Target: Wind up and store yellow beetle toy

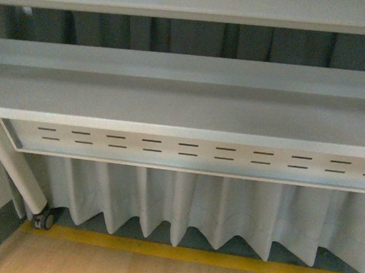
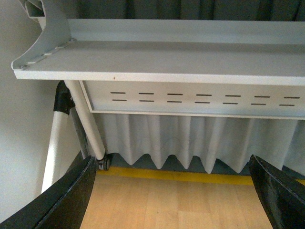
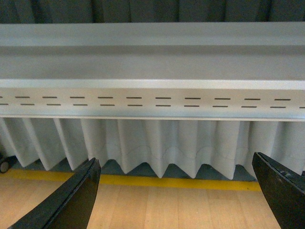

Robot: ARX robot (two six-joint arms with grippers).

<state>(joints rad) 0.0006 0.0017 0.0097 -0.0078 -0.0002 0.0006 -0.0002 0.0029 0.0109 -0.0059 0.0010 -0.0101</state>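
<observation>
no readable text, labels or signs

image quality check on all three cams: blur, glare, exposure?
Front view: soft, flat lighting, no glare, table edge slightly blurred. Left wrist view: sharper, left gripper fingers dark, underexposed. Right wrist view: even light, right gripper fingers near black, curtain clear.
</observation>
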